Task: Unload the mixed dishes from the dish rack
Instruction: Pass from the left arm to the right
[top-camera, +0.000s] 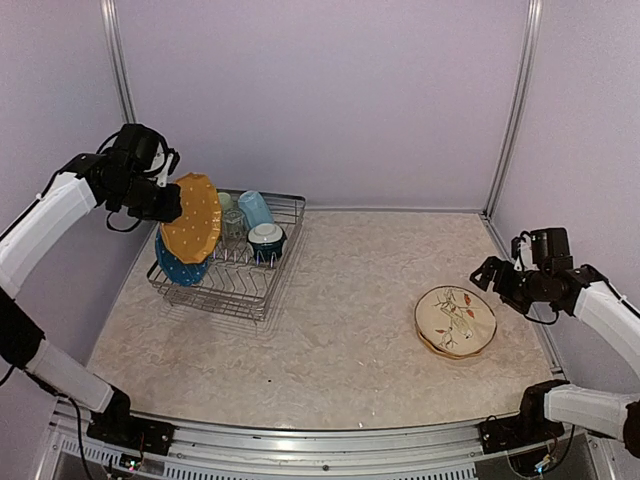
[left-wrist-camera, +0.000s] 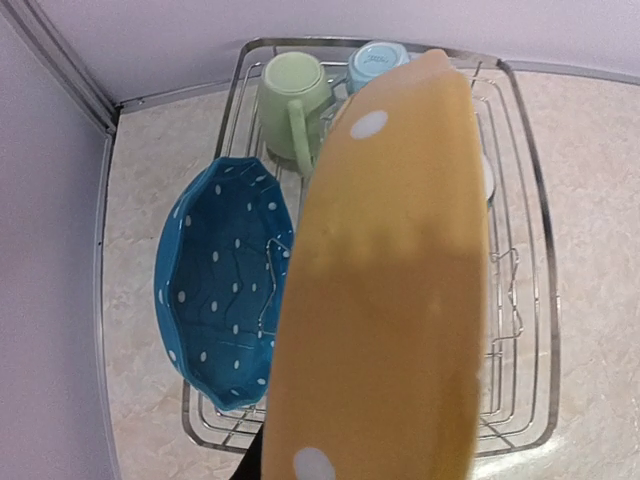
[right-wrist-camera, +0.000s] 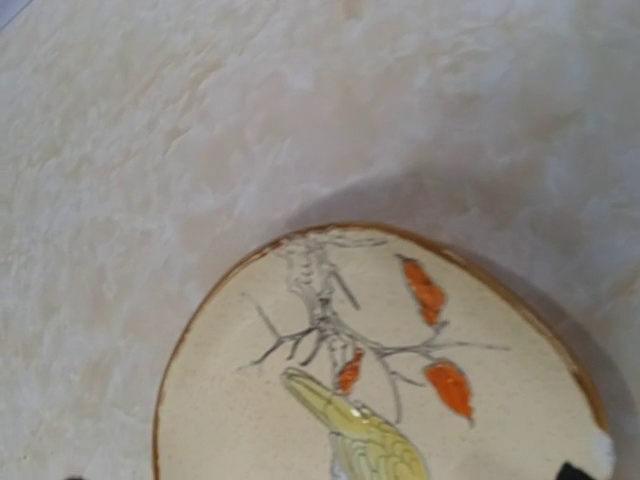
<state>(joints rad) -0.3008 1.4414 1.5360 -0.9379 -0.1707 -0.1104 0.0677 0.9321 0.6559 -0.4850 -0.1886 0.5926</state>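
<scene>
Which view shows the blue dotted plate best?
Left wrist: the blue plate stands in the dish rack, its dotted face mostly visible. Top external shows only its lower edge below the orange plate. Right wrist misses it.

Lab enclosure — lilac walls (top-camera: 320, 90), metal posts (top-camera: 513, 110)
</scene>
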